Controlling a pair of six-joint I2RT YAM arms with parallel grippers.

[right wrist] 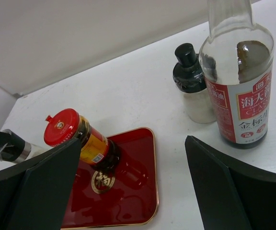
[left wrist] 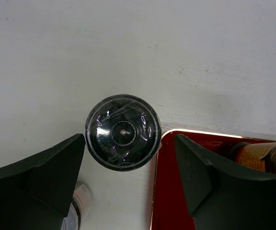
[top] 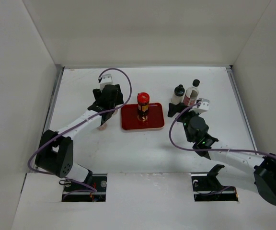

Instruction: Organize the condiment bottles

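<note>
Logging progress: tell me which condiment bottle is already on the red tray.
The red-lidded dark glass jar stands on the flat red rectangular tray; the small black-capped bottle and red-labelled clear bottle stand off it.

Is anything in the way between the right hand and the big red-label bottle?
Nothing visible. Only bare table lies between the open right hand and the bottle. The small black-capped bottle stands beside it, not in front.
</note>
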